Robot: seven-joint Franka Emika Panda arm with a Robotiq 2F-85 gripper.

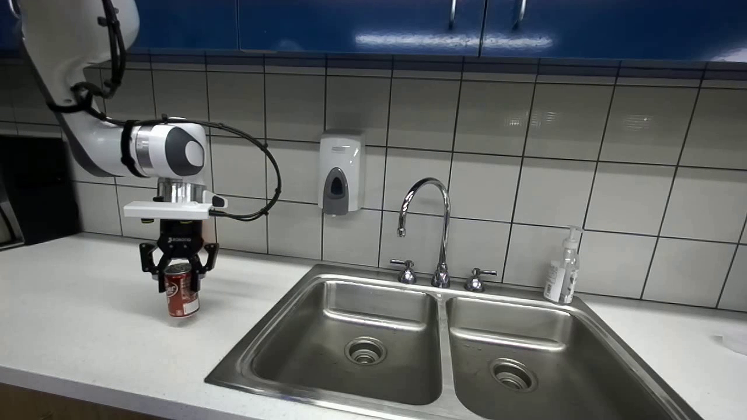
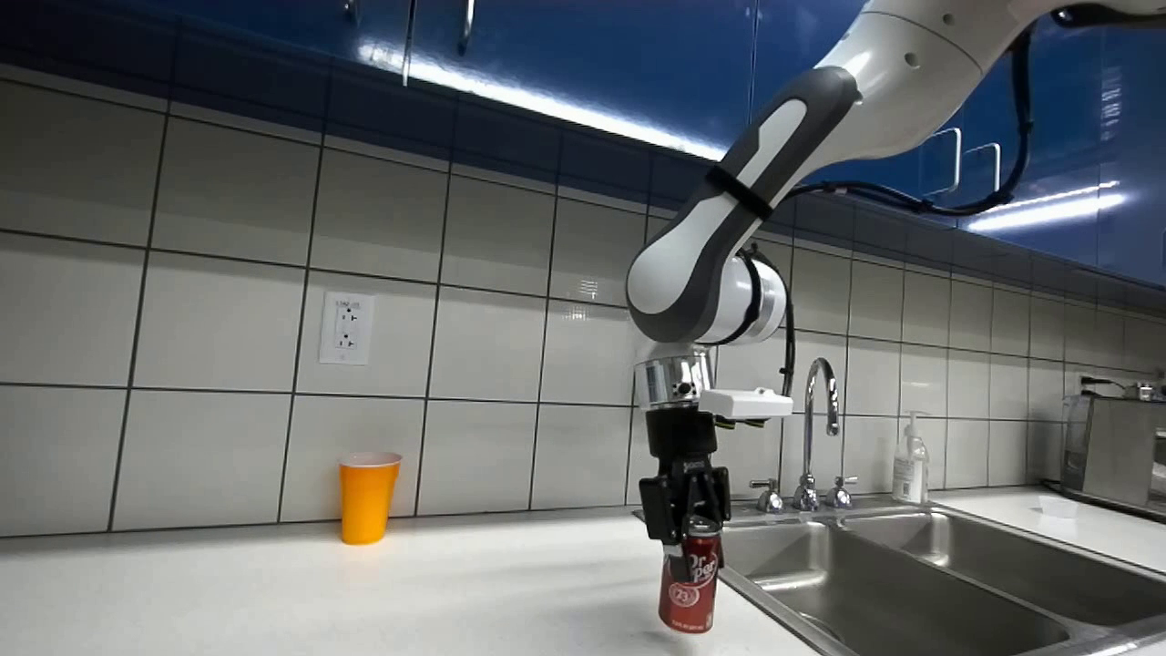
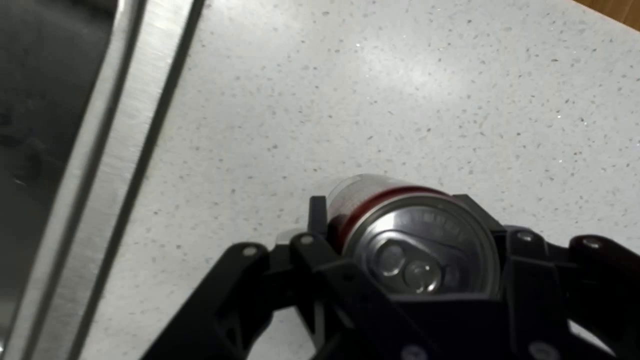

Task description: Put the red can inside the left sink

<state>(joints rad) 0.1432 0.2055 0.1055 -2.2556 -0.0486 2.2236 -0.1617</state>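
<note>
While the arm (image 1: 96, 140) reaches down above the white desk (image 1: 87, 309), the end effector (image 1: 178, 285) grips the red can (image 1: 181, 300), with its fingers (image 3: 318, 215) set on opposite sides of the upper part. The can looks nearly upright, and its silver top (image 3: 425, 245) is well seen in the wrist view; whether the bottom touches the desk, it cannot be told with certainty. The can is outside the left sink (image 1: 315, 353), over the part of the desk near it, and in the wrist view the steel rim (image 3: 131, 115) runs along the left side, apart from the can. The left sink has a round drain (image 1: 366, 351) and adjoins a second steel basin (image 1: 554, 373). Behind the basins stands a curved faucet (image 1: 446, 239) between two handles (image 1: 407, 274), and a clear pump bottle (image 1: 563, 274) is placed at the back corner of the second basin. On the tiled wall (image 1: 502, 116) is fixed a white soap dispenser (image 1: 341, 172), under the blue cabinets (image 1: 362, 23). In an exterior view, an orange cup (image 2: 367, 501) stands upright on the desk close to the wall, well apart from the can, and a power outlet (image 2: 346, 328) is on the same wall above it.
</note>
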